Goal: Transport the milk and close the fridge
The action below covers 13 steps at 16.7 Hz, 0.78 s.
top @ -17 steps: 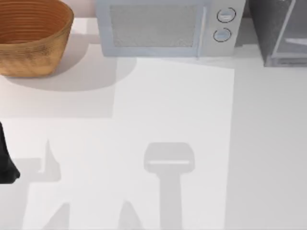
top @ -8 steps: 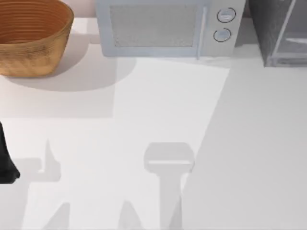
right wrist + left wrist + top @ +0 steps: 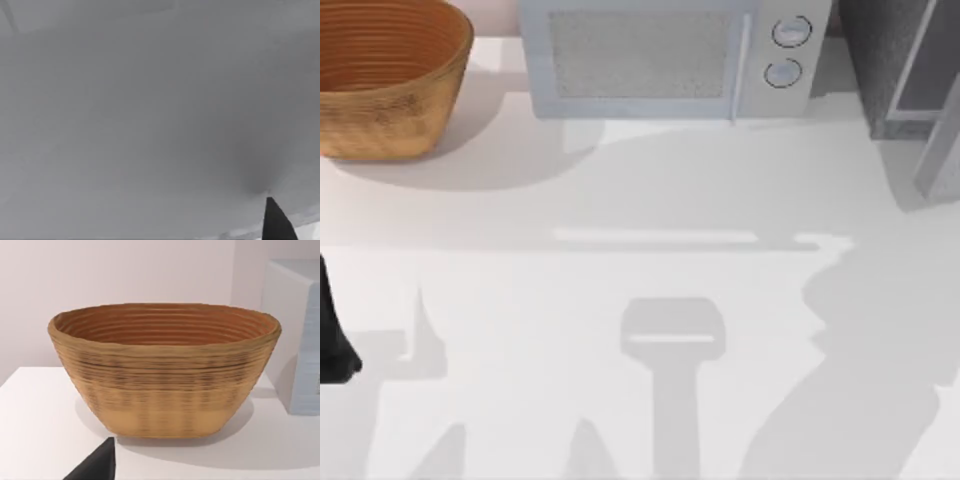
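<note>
Two arms, little on show — left arm point(image 3: 334, 340) parked at left edge of tabletop point(image 3: 620, 400); gripper state of either: cannot tell. Fridge point(image 3: 905, 70) far right, door point(image 3: 942, 150) ajar. Door-opening step apparently in hand; next — swing door wider. Milk location unclear.

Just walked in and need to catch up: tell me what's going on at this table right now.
At the top view's far right the fridge stands with its pale door panel swung out from the cabinet, so it is not closed. The right wrist view looks at a plain grey surface close up, with a dark claw tip at its edge. The left arm sits parked at the table's left edge, its wrist camera facing the woven basket. A microwave stands between basket and fridge.
</note>
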Tool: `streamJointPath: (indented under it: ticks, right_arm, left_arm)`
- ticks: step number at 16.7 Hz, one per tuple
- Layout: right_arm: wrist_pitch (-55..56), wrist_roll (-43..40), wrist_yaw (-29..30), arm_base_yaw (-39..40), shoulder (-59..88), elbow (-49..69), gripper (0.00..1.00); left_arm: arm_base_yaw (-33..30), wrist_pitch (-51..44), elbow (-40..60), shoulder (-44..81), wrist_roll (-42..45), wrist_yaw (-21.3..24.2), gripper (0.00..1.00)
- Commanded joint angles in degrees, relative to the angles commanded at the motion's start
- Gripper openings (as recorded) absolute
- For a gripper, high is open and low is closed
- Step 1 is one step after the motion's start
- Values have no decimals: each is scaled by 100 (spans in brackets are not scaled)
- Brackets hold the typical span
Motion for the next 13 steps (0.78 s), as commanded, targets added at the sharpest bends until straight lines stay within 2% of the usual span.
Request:
streamJointPath:
  ticks: [3, 6, 13]
  right_arm:
    - [363, 745, 854, 910, -238, -338, 100]
    - [652, 1255, 1436, 1411, -458, -676, 100]
    - [698, 1327, 1553, 1434, -460, -767, 100]
  left_arm:
    - [0, 0, 0, 0, 0, 0, 100]
    - [0, 0, 0, 0, 0, 0, 100]
    - [0, 0, 0, 0, 0, 0, 100]
